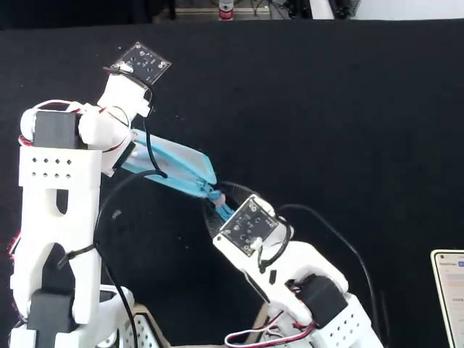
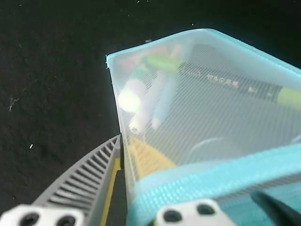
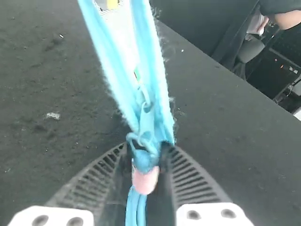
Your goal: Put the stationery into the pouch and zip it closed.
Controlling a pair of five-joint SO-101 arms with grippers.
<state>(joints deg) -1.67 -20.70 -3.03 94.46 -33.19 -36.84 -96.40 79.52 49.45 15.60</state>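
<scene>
R gripper (image 3: 146, 165) is closing on the zipper pull (image 3: 144, 141) at the 4 o'clock end of the pouch (image 1: 177, 168), L gripper (image 1: 132, 154) clamps the 10 o'clock end, pens (image 2: 151, 96) inside — I judge zip travel runs along that axis.

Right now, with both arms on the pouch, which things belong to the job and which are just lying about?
Job:
- pouch, between both arms
- pens and markers inside it
- zipper pull
- left gripper, clamping the pouch's edge
- right gripper, closing on the zipper pull

Lying about:
- flat white device at the high view's right edge
- bottle at its top edge
</scene>
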